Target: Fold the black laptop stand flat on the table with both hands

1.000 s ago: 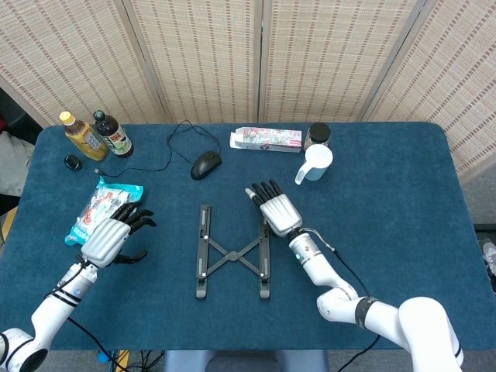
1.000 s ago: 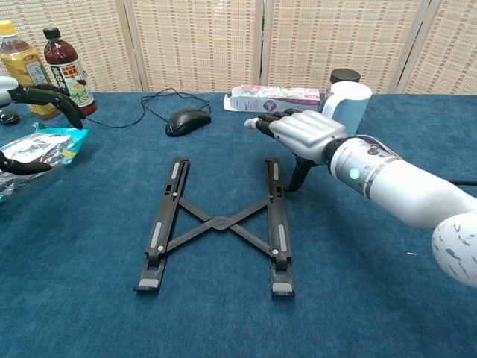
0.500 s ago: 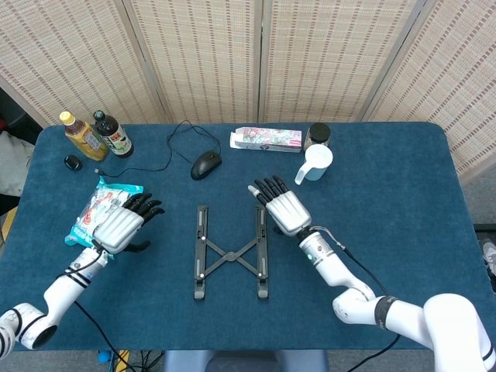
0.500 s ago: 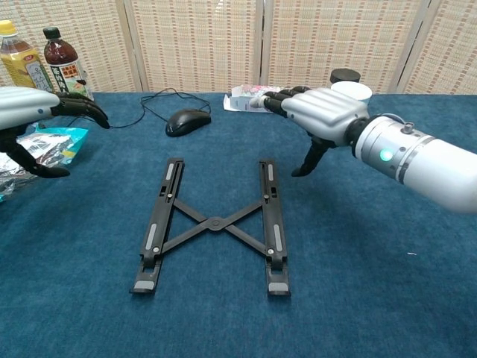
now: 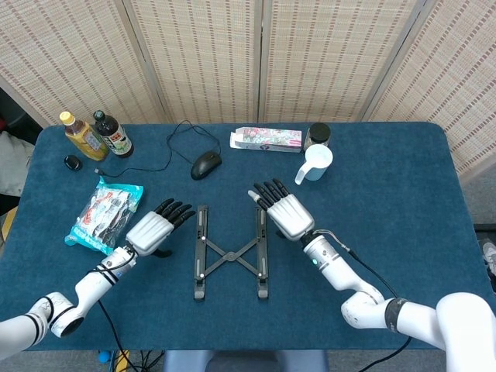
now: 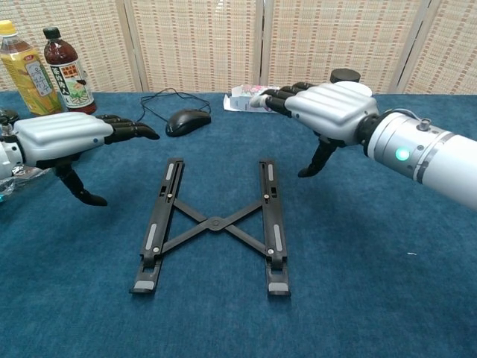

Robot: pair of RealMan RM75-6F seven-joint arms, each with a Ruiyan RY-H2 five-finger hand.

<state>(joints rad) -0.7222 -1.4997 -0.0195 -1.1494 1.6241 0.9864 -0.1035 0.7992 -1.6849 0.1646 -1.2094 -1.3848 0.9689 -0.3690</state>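
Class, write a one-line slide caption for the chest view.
Left hand and right hand, both open, hover either side of the black laptop stand lying on the blue table.

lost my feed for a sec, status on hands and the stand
Left hand open, clear of stand's left side. Right hand open, above and right of it. Black laptop stand spread flat on table, untouched. Nothing in the way.
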